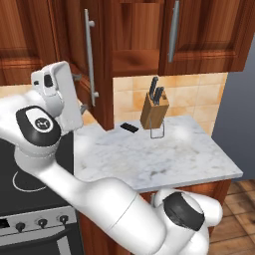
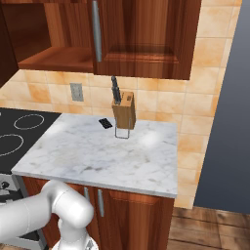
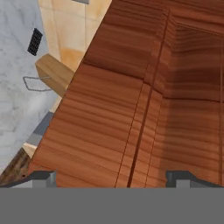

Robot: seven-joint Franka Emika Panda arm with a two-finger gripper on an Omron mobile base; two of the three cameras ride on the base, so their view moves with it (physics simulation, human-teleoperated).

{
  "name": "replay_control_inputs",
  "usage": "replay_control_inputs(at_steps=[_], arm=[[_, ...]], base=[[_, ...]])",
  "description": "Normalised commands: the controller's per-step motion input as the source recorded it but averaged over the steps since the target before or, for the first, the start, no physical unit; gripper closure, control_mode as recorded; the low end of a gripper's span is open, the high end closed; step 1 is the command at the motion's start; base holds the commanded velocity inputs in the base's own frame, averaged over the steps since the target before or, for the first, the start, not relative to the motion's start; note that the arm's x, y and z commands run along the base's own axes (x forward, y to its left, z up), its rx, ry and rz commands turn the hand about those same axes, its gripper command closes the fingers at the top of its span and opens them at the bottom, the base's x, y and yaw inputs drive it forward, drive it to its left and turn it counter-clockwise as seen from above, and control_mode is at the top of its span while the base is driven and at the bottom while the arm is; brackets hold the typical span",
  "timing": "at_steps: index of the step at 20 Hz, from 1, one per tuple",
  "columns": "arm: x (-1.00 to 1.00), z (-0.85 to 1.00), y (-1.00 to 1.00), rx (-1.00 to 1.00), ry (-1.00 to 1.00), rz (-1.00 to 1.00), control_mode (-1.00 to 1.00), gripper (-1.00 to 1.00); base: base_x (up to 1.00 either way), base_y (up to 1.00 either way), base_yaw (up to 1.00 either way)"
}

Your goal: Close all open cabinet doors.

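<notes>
The open cabinet door point(image 1: 82, 55) hangs above the marble counter point(image 1: 149, 159), swung out edge-on toward the arm, its long silver handle point(image 1: 89, 55) on the outer face; the neighbouring door point(image 1: 209, 35) looks shut. In the hand view the wooden panel point(image 3: 131, 100) sits right in front of the gripper point(image 3: 111, 177), whose jaws stand wide apart with nothing between them. The door is probably stiff, glossy and fairly heavy on its hinges, so a flat push on the outer panel near the free edge should serve better than pinching. A knife block point(image 1: 154, 109) and a small black object point(image 1: 129, 127) sit below.
</notes>
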Motion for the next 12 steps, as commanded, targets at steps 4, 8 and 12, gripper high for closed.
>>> replay_control_inputs(at_steps=[4,8,12], arm=[[0.11,0.03,-0.69,-0.01,0.02,0.00,-1.00,-1.00],[0.29,0.02,-0.69,0.00,0.03,0.00,-1.00,-1.00],[0.58,0.02,-0.68,0.00,0.06,0.03,-1.00,-1.00]], base=[[0.00,0.00,0.00],[0.00,0.00,0.00],[0.00,0.00,0.00]])
